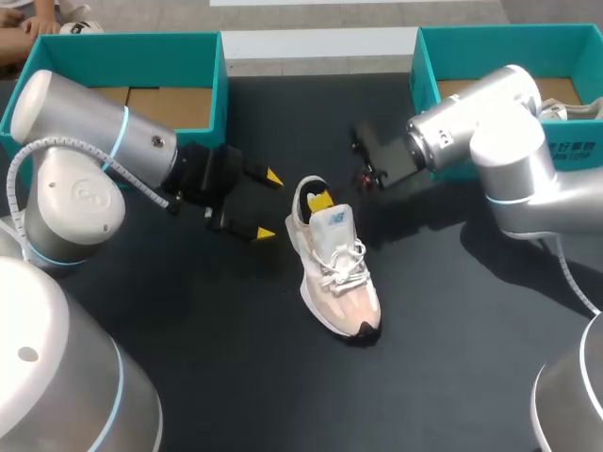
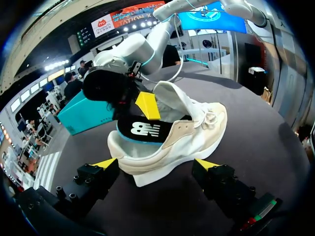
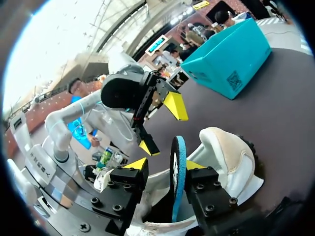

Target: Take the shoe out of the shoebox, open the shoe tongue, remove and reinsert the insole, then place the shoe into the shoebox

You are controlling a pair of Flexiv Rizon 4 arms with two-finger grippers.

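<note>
Two teal shoeboxes sit open at the far side of the dark counter, both well apart from the sneaker. The left shoebox is beyond its heel to my left, the right shoebox beyond its heel to my right. Brown cardboard shows inside each.

The sneaker is white and pale pink w/ a black toe tip. It stands on its sole mid-counter, toe toward the robot, tongue pulled up, laces loose. The insole, black w/ a blue edge, sticks up out of the heel opening, its front end still inside the shoe.

The left arm comes in on the sneaker's left. The left jaws are spread wide w/ nothing in them, near the heel's side but not touching. In the left wrist view the sneaker's side lies just ahead of them.

The right arm reaches in from the sneaker's right. The right jaws are down at the heel opening w/ the insole edge-on btwn them; can't tell whether they clamp it. The right arm's black wrist block hangs over the heel and hides the collar's far side from the left wrist view.
</note>
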